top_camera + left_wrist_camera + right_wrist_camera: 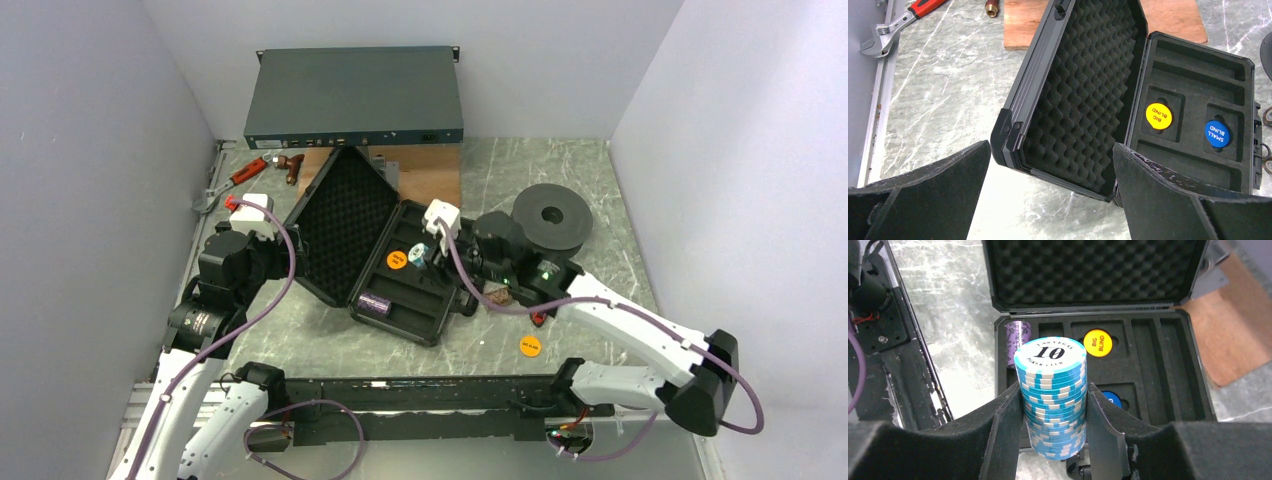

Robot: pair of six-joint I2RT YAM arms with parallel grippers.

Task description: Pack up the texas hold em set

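Observation:
The small black case (340, 225) lies open, its foam lid raised to the left; it also shows in the left wrist view (1078, 90) and the right wrist view (1168, 370). In its tray sit a yellow disc (1158, 116), a blue disc (1217, 133) and a purple chip roll (374, 303). My right gripper (1054, 415) is shut on a teal chip roll (1052, 390) and holds it over the case's tray. An orange disc (529, 347) lies on the table. A brown chip roll (498, 295) lies under the right wrist. My left gripper (1050, 195) is open and empty beside the lid's corner.
A big grey rack unit (355, 97) stands at the back behind a wooden board (430, 175). A red-handled wrench (235, 178) and a brass fitting (291, 165) lie at the back left. A black round disc weight (551, 217) sits at the right.

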